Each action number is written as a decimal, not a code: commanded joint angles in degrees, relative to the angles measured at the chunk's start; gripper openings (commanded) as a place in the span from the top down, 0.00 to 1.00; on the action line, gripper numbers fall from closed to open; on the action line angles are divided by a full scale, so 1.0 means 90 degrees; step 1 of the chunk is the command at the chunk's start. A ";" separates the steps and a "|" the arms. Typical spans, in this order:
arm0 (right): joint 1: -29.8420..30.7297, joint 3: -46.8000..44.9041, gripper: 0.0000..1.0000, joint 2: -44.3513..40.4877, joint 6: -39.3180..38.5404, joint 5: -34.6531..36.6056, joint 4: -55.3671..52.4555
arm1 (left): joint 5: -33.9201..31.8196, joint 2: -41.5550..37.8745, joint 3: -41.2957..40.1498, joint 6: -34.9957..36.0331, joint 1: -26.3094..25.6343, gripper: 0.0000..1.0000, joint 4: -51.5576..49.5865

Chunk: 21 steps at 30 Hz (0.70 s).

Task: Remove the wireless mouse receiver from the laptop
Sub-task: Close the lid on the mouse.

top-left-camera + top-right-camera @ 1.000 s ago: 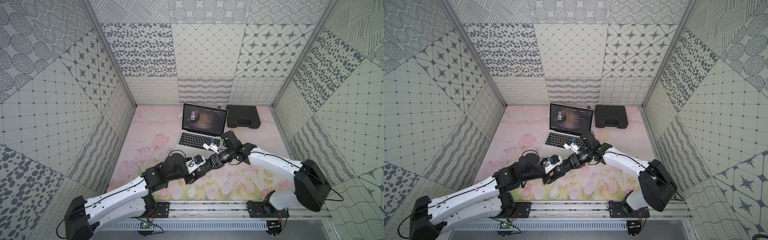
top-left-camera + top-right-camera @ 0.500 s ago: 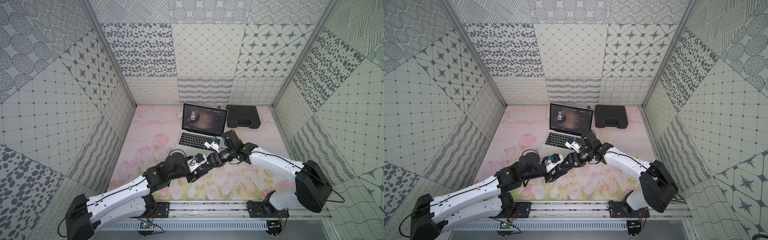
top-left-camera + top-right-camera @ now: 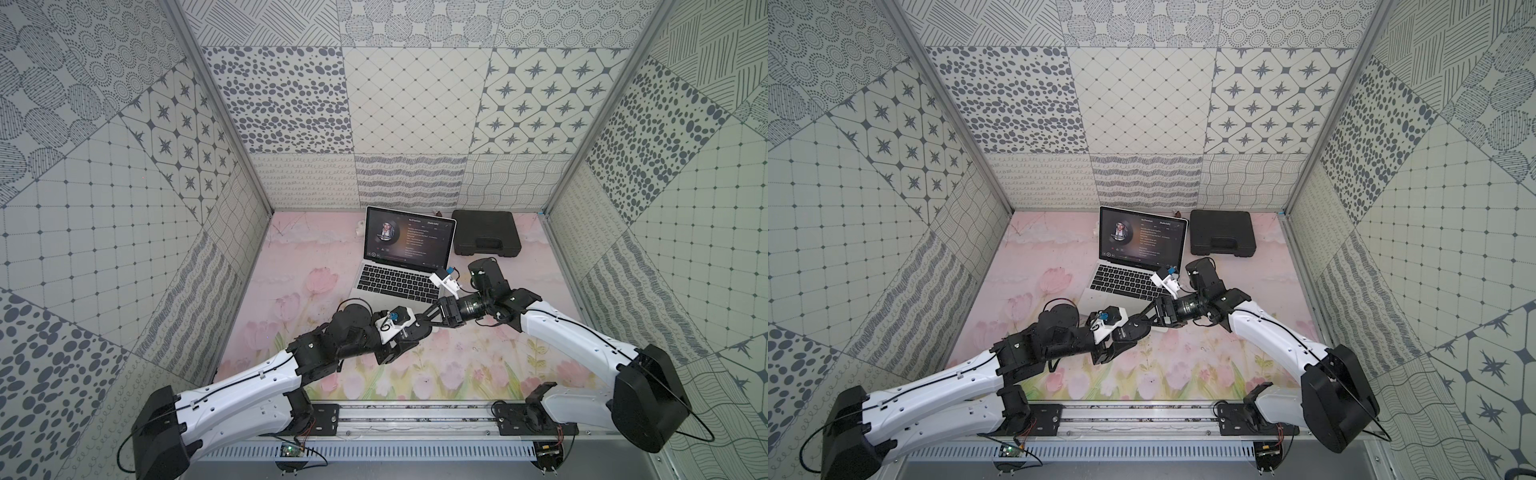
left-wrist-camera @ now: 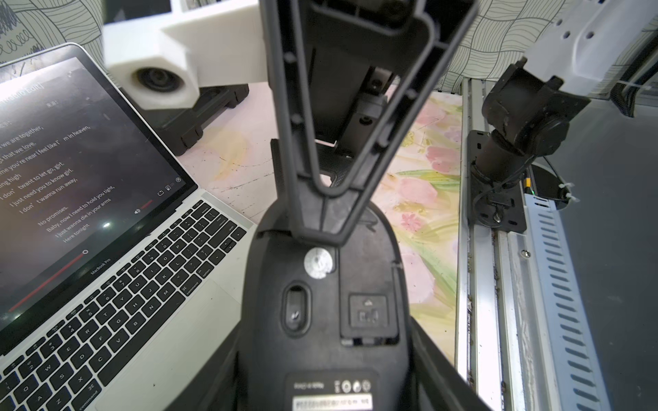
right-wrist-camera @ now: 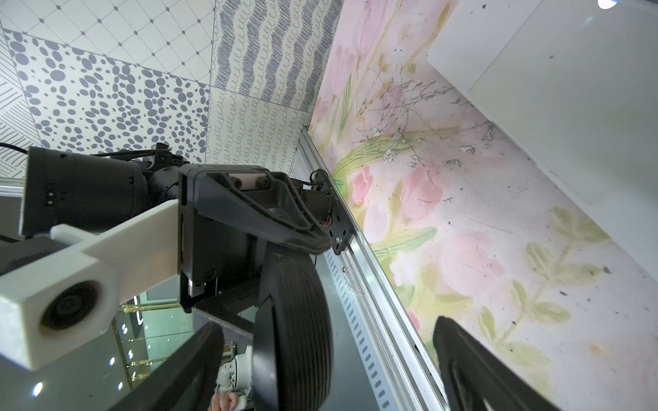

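Mid-frame, below the laptop (image 3: pixel 399 282), left jaws grip an upturned black mouse (image 4: pixel 320 302); right jaws gape empty around it (receiver unseen); likely stowing done; next, retreat without knocking it.

Open laptop (image 3: pixel 1138 249) beside black case (image 3: pixel 1222 232)

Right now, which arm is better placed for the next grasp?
Likely the right: the right gripper is open and empty by the mouse, while the left gripper is busy clamping that upturned mouse near the laptop.
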 commanded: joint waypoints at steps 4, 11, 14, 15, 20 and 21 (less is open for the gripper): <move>-0.0100 -0.0128 0.08 -0.0293 -0.0096 -0.0200 -0.0029 | 0.0142 0.0004 0.0138 0.0051 -0.0007 1.00 0.0490; -0.0045 -0.0172 0.19 -0.0164 -0.0095 -0.0398 0.0076 | 0.0218 -0.0007 0.0168 0.0053 -0.0008 1.00 0.0480; -0.0004 -0.0183 0.24 -0.0125 -0.0124 -0.0437 0.0113 | 0.0249 -0.0017 0.0182 0.0054 -0.0006 1.00 0.0451; 0.0016 -0.0182 0.26 -0.0100 -0.0127 -0.0448 0.0130 | 0.0256 -0.0018 0.0191 0.0055 -0.0007 1.00 0.0434; 0.0056 -0.0195 0.38 -0.0001 -0.0088 -0.0496 0.0276 | 0.0350 0.0016 0.0240 0.0063 -0.0006 0.99 0.0399; 0.0066 -0.0180 0.42 0.0023 -0.0076 -0.0515 0.0310 | 0.0380 0.0022 0.0242 0.0054 -0.0006 1.00 0.0399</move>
